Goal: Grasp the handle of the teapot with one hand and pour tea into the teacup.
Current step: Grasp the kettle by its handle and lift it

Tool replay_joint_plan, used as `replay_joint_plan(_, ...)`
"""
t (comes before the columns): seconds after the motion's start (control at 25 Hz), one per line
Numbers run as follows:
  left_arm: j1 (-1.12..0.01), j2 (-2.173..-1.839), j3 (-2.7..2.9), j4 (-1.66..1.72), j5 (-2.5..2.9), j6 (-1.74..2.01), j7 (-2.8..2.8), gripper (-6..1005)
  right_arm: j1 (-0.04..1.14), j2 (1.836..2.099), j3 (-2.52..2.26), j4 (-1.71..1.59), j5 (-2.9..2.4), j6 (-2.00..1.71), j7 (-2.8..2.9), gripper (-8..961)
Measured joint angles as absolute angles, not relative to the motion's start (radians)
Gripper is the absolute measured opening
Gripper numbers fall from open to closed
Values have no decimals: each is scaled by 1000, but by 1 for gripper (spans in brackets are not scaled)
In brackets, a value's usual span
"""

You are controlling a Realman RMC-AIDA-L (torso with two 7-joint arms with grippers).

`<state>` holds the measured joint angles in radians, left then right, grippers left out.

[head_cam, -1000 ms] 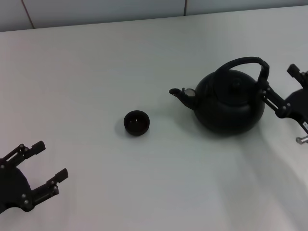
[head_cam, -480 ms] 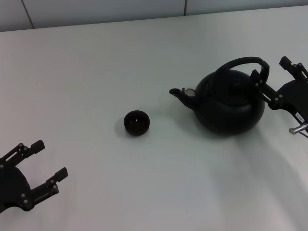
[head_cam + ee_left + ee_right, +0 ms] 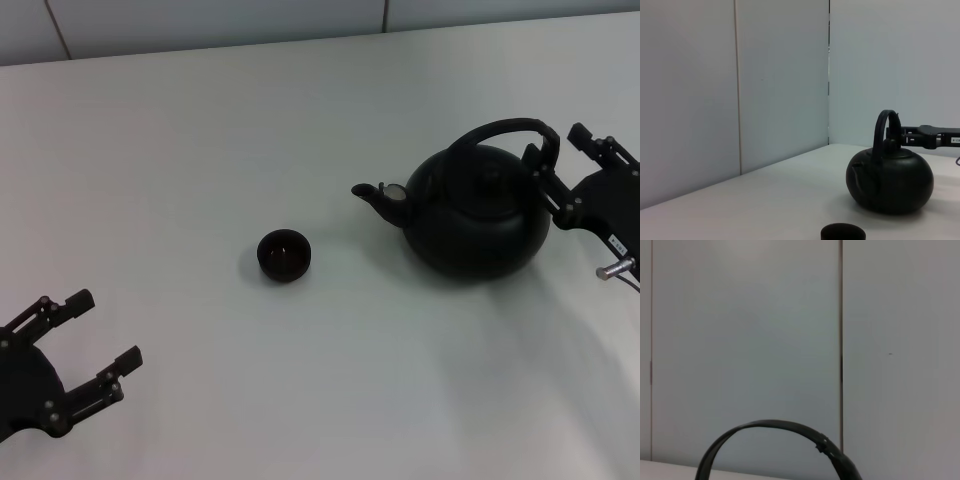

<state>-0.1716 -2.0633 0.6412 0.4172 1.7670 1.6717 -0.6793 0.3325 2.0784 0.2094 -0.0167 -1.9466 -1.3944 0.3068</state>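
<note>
Teapot (image 3: pixel 478 212) sits on the white desk (image 3: pixel 200 140) at the right of the head view, its spout pointing toward the frame's left, where the teacup (image 3: pixel 284 255) stands well apart near the centre. Its handle (image 3: pixel 505 130) arches over the domed lid, with the thicker wrapped part on the right side.

At the right edge of the head view, the right tool (image 3: pixel 565 165) is spread wide, holding nothing. One finger lies just beside the wrapped end of the handle, the other farther toward the upper right; whether the nearer finger touches the handle cannot be made out, since both are black and overlap there. The tool's body is cut off by the frame edge.

The left tool (image 3: pixel 100 340) rests in the lower left corner of the head view, fingers wide apart and empty, well away from both vessels.

The left wrist view shows the teapot side-on with the right tool level with the handle's upper part. In the right wrist view only the handle's arch (image 3: pixel 775 432) shows at the bottom, against a pale panelled wall (image 3: pixel 740 330).
</note>
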Motion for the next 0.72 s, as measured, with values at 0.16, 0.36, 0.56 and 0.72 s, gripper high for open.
replay_joint_plan(0.16, -173, -2063, 641, 417, 1767, 1672, -681, 810, 333, 2078, 209, -15, -1947, -1399, 307, 715)
replay_joint_plan(0.36, -173, -2063, 641, 417, 1767, 1672, -681, 810, 333, 2079, 206, -15, -1947, -1399, 307, 530)
replay_joint_plan(0.56, -173, -2063, 641, 417, 1767, 1672, -682, 810, 333, 2081, 208, -11, -1947, -1400, 304, 290)
replay_joint_plan(0.72, -172, -2063, 641, 417, 1767, 1676, -682, 810, 333, 2081, 212, -8, -1947, -1401, 300, 95)
